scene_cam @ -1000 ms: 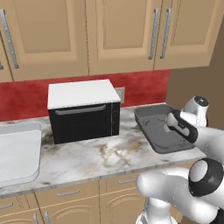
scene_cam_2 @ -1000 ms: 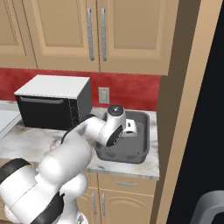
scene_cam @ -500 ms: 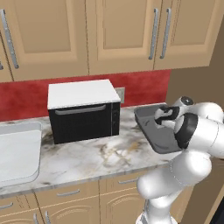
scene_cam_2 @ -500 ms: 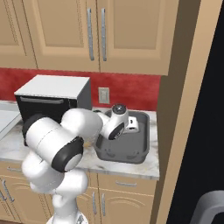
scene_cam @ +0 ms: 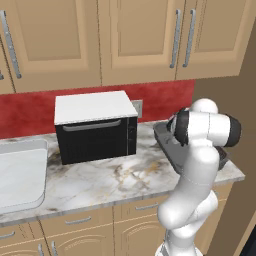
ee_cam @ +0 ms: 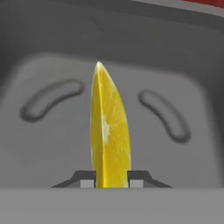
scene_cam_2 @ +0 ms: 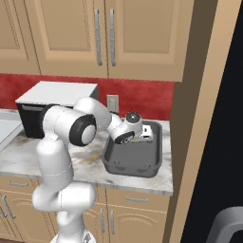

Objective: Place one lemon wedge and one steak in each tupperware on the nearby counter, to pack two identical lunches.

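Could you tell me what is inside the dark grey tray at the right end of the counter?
Over the tray the end effector grips a lemon wedge. The floor shown is bare, with two moulded grooves; the arm hides part of it.

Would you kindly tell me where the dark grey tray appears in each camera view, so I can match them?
Left base view: dark grey tray at right of centre on the counter, largely behind the arm.
Right base view: tray at centre, right of the microwave.
Hand view: tray floor behind the lemon wedge.
Shared landmark: the microwave.
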Motion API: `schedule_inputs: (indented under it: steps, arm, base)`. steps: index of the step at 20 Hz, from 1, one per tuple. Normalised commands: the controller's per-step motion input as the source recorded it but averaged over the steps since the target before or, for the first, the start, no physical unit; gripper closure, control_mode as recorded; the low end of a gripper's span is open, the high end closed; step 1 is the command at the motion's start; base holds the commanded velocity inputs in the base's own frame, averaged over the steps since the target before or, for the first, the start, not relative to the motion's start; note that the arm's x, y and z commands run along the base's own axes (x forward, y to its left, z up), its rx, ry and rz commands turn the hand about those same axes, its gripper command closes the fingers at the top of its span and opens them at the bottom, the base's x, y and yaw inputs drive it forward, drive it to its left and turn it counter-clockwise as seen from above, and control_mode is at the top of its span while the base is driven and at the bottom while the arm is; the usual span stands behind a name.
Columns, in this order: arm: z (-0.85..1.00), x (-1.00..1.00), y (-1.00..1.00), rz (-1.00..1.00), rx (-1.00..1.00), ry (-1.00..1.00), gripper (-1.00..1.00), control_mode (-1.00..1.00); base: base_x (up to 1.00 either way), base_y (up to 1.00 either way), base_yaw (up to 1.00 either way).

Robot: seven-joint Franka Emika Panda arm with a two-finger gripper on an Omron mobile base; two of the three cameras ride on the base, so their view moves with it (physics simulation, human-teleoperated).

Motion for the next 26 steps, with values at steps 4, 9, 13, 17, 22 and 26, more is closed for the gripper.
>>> schedule_inputs:
  steps: [4, 9, 13, 17, 22, 26]
  arm:
    - [-0.44, 0.36, -0.23, 0.00, 0.00, 0.00, -1.00, -1.00]
    - [0.02, 0.00, -0.36, 0.02, 0.01, 0.00, -1.00, -1.00]
    - [0.74, -0.05, 0.03, 0.04, 0.00, 0.00, -1.00, -1.00]
    - [1.00, -0.47, 0.26, 0.04, -0.03, 0.00, -1.00, -1.00]
    - [1.00, -0.72, 0.38, 0.01, -0.05, 0.00, -1.00, -1.00]
    - [1.00, -0.55, 0.08, 0.00, -0.01, 0.00, -1.00, -1.00]
  base:
    - [0.00, 0.00, 0.00]
    - [0.00, 0.00, 0.00]
    - [0.00, 0.00, 0.00]
    - [0.00, 0.00, 0.00]
    - [0.00, 0.00, 0.00]
    - [0.00, 0.00, 0.00]
